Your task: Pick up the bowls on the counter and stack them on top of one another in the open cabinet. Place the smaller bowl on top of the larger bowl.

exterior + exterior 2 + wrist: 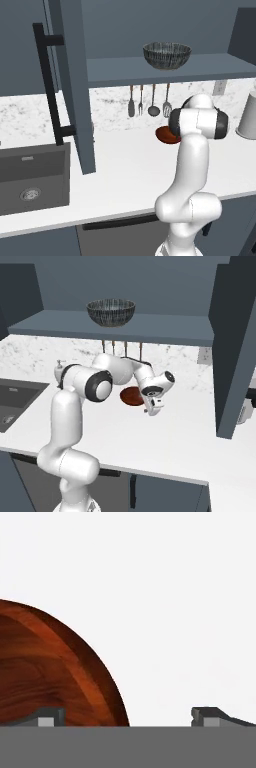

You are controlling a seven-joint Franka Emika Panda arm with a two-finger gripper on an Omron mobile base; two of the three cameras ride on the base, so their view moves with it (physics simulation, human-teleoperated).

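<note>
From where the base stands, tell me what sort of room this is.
A simulated kitchen: a white counter with a dark sink set in, utensils hanging on the marbled backsplash, and a slate-blue wall cabinet whose shelf holds a larger bowl.

- The light is even and soft in all views, and no lamp or window shows.
- The long smooth white worktop (125, 170) is very bright; in the hand view it is almost pure white, without texture.
- The dark slate-blue wall cabinet (150, 326) looks dim under its shelf.
- The small glossy reddish-brown bowl (50, 667) is sharp, with a faint shine.
- Edges look slightly jagged, without blur or distortion.
</note>
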